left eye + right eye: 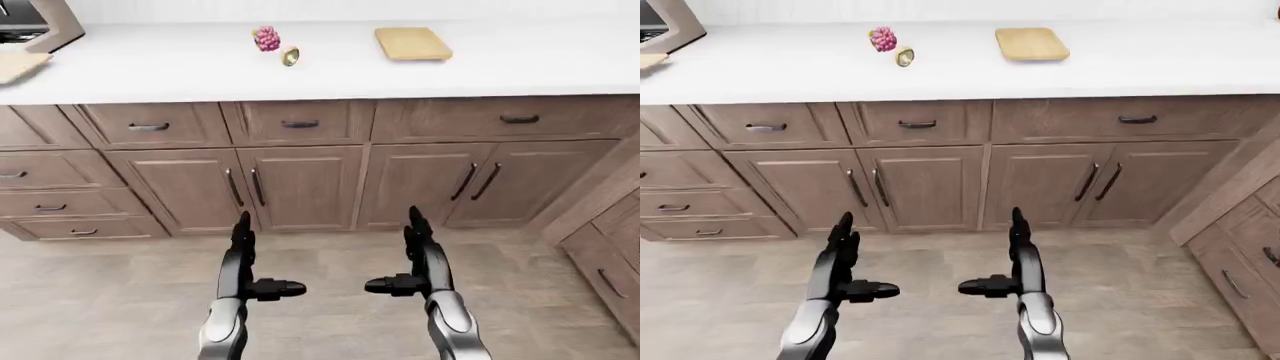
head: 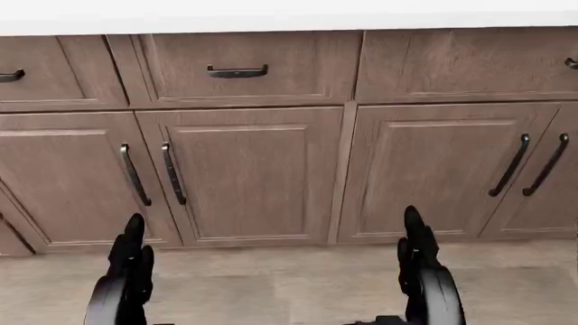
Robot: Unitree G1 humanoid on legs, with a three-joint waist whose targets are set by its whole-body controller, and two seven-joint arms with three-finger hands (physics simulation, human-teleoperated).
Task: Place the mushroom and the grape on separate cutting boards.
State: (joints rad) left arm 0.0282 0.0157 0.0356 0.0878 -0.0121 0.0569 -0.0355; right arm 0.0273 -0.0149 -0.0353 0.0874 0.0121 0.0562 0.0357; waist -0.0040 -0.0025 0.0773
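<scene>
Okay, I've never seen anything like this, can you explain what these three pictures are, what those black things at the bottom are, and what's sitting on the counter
These are simulator renders from cameras on a humanoid robot's head, looking down over its own arms toward a kitchen counter. Two pictures are its left and right eyes, so they nearly match; the third, the head view, looks lower and shows mostly cabinet doors.

The black shapes at the bottom are its hands: the left robot hand and the right robot hand. Both are open and hold nothing, hanging over the floor, apart from the cabinets.

On the white counter lie a pink bunch of grape, a small mushroom just beside it, and a tan cutting board further right. A second cutting board shows partly at the left edge, below a dark appliance I cannot identify.
</scene>
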